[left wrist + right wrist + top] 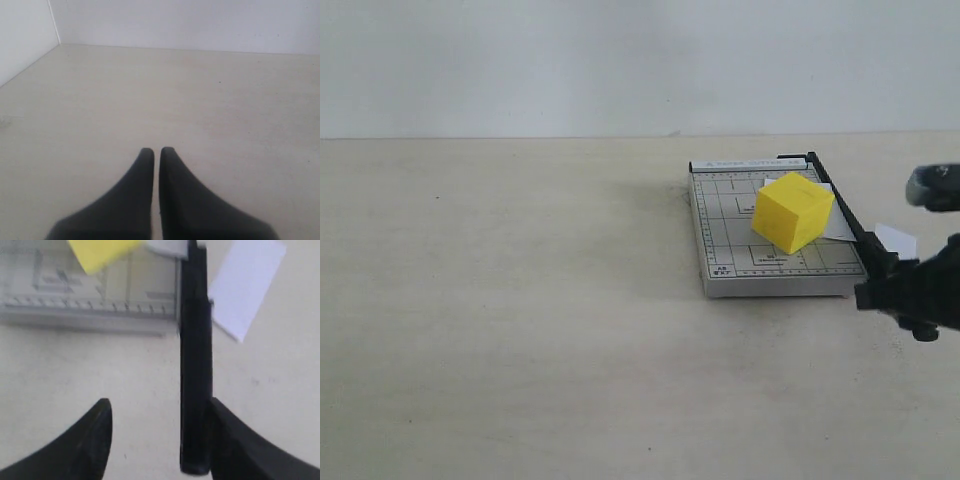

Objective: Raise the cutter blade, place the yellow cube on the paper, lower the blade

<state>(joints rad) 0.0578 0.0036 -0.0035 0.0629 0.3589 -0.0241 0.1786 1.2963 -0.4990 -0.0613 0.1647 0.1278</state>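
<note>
The yellow cube (792,212) stands tilted on the grey gridded base (725,240), over the white paper (840,228), which shows at its right side. The cutter blade (840,205) lies down along the base's right edge. In the right wrist view the blade's thick handle (195,390) runs between my right gripper's (159,405) open fingers. It lies against one finger and a wide gap separates it from the other. A corner of the cube (97,252) shows over the base (60,295). My left gripper (156,150) is shut over bare table with nothing in it.
A white sheet (897,240) (247,287) lies on the table just outside the blade, to the right of the cutter. The right arm (930,290) reaches in from the right edge. A pale wall stands behind the table.
</note>
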